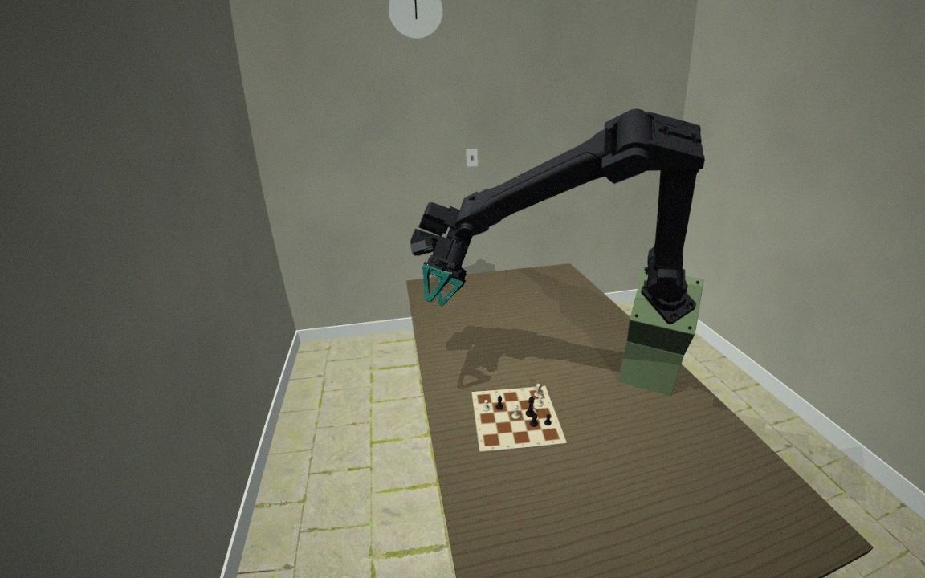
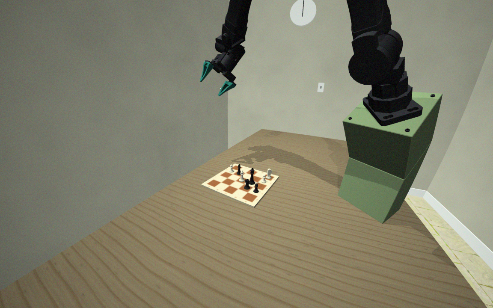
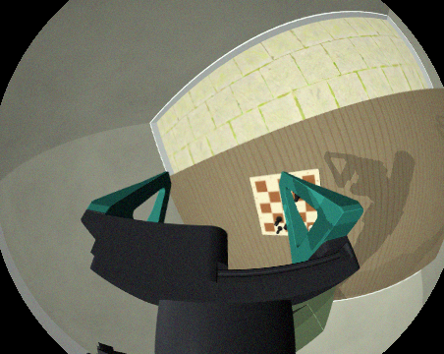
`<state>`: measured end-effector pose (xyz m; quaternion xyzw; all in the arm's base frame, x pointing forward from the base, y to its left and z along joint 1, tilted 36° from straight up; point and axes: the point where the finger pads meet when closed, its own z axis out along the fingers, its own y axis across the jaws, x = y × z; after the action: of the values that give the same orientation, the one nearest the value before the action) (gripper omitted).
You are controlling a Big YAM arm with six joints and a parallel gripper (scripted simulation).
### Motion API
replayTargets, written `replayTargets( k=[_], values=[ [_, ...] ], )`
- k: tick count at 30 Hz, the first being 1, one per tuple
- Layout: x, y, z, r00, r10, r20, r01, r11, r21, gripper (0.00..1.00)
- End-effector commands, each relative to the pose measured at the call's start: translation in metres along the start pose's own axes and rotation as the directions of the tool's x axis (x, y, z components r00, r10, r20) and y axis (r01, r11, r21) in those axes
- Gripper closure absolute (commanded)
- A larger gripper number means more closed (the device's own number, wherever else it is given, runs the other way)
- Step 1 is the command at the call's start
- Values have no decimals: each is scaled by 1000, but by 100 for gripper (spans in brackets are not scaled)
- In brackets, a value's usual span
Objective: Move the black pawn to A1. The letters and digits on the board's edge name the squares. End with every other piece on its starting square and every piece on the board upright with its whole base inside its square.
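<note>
A small chessboard (image 1: 519,418) lies on the wooden table, with several black and white pieces standing upright on it. It also shows in the exterior view (image 2: 240,184) and, partly behind a finger, in the wrist view (image 3: 284,204). The smallest black piece (image 2: 256,188), near the board's right edge in the exterior view, looks like the black pawn (image 1: 548,419). The pieces are too small for me to be sure, and I cannot read the edge letters. My gripper (image 1: 442,291) hangs high above the table's far left edge, well away from the board. Its teal fingers are open and empty (image 2: 212,86) (image 3: 224,180).
The arm's green pedestal (image 1: 660,337) (image 2: 388,157) stands on the table to the right of the board. Grey walls close in the far end and the left side. A tiled floor lies below the table's left edge.
</note>
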<state>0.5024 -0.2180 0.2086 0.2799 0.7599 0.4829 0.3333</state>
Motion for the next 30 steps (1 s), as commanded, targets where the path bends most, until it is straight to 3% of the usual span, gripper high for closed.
replayTargets(
  k=[1, 17, 18, 20, 22, 24, 25, 26, 27, 29, 30],
  values=[
    [-3, 3, -3, 1000, -8, 7, 8, 1000, -1, 0],
    [-3, 3, -3, 1000, -8, 7, 8, 1000, -1, 0],
    [-10, 13, -6, 999, -37, 19, 37, 999, -4, 0],
    [5, 16, 4, 1000, -26, 5, 26, 1000, 5, 0],
    [28, 10, 21, 1000, 24, -13, -24, 999, 47, 0],
    [68, -1, 45, 994, 107, -35, -102, 987, 123, 0],
    [68, -1, 45, 994, 107, -35, -102, 987, 123, 0],
    [95, -9, 57, 987, 156, -42, -147, 974, 173, 0],
    [95, -9, 57, 987, 156, -42, -147, 974, 173, 0],
    [154, -28, 77, 967, 253, -42, -231, 930, 286, 0],
    [154, -28, 77, 967, 253, -42, -231, 930, 286, 0]
  ],
)
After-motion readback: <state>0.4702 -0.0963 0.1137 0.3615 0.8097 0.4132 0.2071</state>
